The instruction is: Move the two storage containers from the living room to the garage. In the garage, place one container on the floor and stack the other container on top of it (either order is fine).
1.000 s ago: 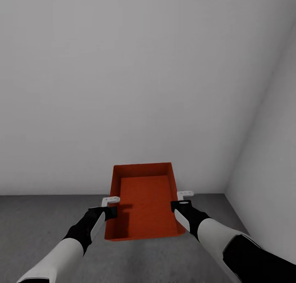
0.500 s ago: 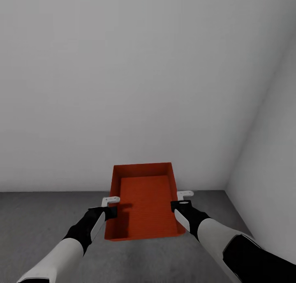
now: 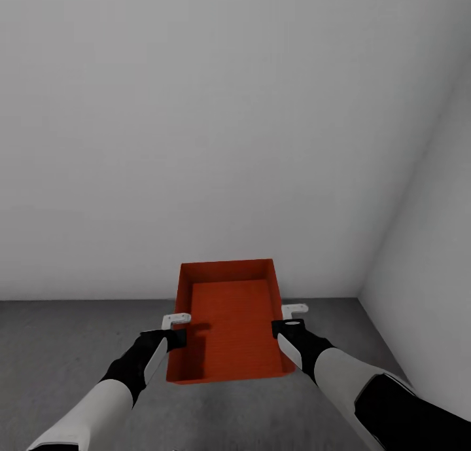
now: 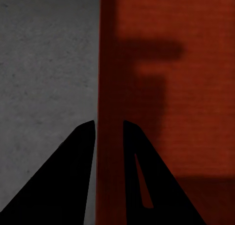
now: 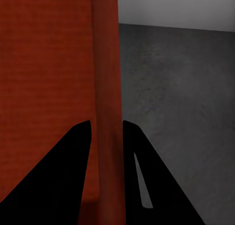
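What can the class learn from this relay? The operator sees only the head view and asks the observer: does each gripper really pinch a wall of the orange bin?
Observer: Yes for the left gripper: its fingers straddle the storage container's side wall, one inside, one outside.
Operator: And the right?
Observer: The right gripper straddles the opposite wall the same way.
Operator: What lies beyond that wall?
Observer: Mottled dark grey floor meeting a pale wall.

The orange-red storage container (image 3: 229, 320) looks matt, with a finely ribbed bottom. The floor (image 3: 59, 346) is mottled, rough grey concrete; the walls (image 3: 196, 110) smooth, matt pale grey.
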{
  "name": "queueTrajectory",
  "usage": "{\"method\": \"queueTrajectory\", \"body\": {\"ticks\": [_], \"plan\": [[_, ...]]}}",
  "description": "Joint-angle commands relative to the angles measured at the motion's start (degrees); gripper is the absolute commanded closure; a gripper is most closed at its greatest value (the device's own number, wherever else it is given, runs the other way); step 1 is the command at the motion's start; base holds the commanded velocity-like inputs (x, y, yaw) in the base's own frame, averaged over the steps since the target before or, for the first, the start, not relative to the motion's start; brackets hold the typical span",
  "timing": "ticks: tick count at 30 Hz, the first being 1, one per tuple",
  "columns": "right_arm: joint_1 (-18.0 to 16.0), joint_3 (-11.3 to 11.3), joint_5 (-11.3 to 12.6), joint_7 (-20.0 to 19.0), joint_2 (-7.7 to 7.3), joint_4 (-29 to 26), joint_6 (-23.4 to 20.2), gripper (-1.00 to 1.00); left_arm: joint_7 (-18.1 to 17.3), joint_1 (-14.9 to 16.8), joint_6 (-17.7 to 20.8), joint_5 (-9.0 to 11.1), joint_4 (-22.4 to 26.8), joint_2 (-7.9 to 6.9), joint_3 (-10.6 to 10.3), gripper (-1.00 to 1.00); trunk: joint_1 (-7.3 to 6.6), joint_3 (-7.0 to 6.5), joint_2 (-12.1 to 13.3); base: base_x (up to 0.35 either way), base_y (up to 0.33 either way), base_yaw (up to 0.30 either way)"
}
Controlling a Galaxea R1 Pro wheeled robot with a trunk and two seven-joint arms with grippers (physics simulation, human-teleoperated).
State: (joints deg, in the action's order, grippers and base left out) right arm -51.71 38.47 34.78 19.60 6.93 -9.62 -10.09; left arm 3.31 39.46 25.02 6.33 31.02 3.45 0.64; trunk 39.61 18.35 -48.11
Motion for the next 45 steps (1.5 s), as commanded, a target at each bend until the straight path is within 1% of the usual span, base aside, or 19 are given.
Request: {"method": "queueTrajectory", "body": {"ticks": [1, 45], "plan": [[-0.06, 0.73, -0.15, 0.44, 0.01, -0.32, -0.38, 1.00, 0.64, 0.00, 0.30, 1.05, 0.00, 0.07, -0.29, 1.00, 0.23, 0.35, -0.48, 0.000, 0.000, 0.000], [-0.06, 0.73, -0.15, 0.44, 0.01, -0.32, -0.37, 1.00, 0.64, 0.00, 0.30, 1.05, 0.00, 0.07, -0.29, 1.00, 9.90, 11.98, -18.13, 0.000, 0.000, 0.000]]}}
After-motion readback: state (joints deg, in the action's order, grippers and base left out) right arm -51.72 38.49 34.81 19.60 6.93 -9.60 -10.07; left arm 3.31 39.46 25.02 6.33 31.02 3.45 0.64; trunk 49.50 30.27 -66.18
